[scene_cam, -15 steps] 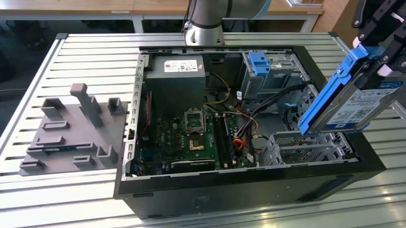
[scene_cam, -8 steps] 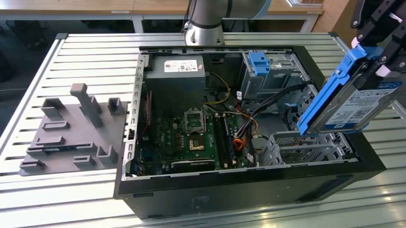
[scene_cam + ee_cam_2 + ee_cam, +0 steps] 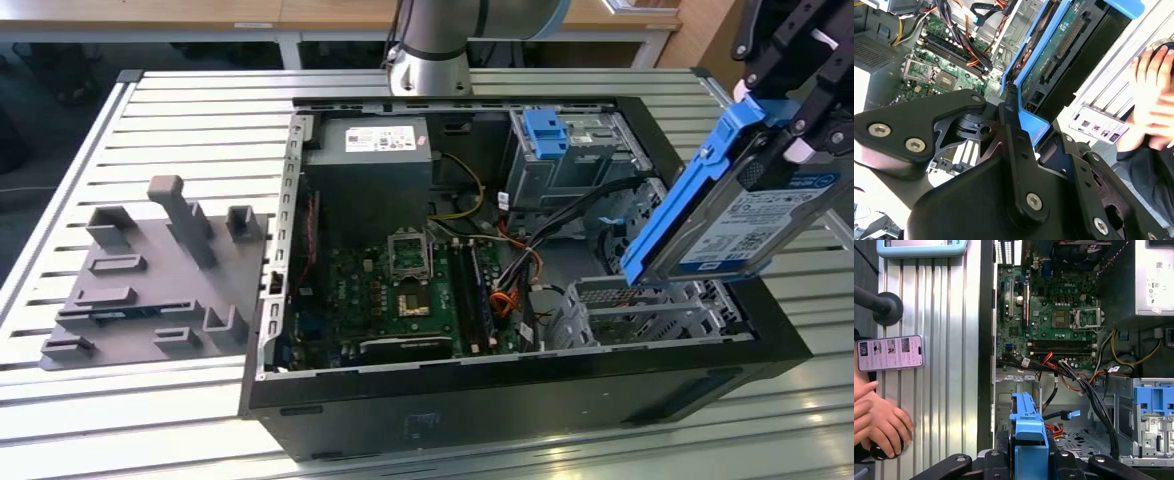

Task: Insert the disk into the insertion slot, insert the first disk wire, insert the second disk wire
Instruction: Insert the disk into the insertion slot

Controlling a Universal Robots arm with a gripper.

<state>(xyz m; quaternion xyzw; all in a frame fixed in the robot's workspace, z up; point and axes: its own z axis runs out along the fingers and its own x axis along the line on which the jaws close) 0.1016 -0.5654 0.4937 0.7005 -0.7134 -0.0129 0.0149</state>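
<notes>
Pincer: we see the pincer (image 3: pixel 787 118) at the exterior view's far right, its black fingers closed on the disk, gripping it by the upper end of its blue frame.
Fixture plate: at the exterior view's far left, a grey fixture plate (image 3: pixel 147 285) with upright blocks lies on the table.
Table: the table (image 3: pixel 200 110) is slatted metal and carries the case and the fixture plate.
Case: a black computer case (image 3: pixel 441 420) lies on its side, open towards us.
Motherboard: the green motherboard (image 3: pixel 414 280) sits flat on the case floor, near the middle.
Cables: a bundle of black and orange cables (image 3: pixel 514 275) runs just to the right of the motherboard.
Grey box: a taller grey box (image 3: pixel 574 165) topped by a blue clip stands at the back of the case.
Insertion slot: the insertion slot (image 3: pixel 641 320), a low cage of perforated grey sheet, sits at the case's right end, and we see its bay unfilled.
Disk look: the disk (image 3: pixel 747 215) is a flat grey drive with a white printed label, framed in bright blue plastic. In the second wrist view we see its green circuit-board underside.
Disk place: it hangs tilted, upper end to the right and lower end over the slot. We cannot tell whether they touch.
Beside the case: in the first wrist view a person's hand (image 3: pixel 881 422) rests near a phone (image 3: pixel 889 353) lying flat on the slats.
</notes>
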